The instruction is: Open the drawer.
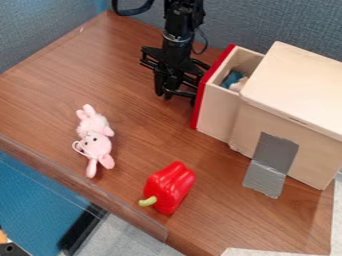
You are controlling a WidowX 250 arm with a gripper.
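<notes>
The drawer (217, 112) juts partway out of the wooden box (300, 85) on the counter (40, 107), its red front facing left and slightly up the view; that front's long axis slants from upper right to lower left. Beside it hangs the pincer (175, 92); whether open or closed, I cannot tell.

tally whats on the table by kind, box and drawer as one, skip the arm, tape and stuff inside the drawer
Plush toy: 1
Pepper: 1
Box with its drawer: 1
Total: 3
</notes>
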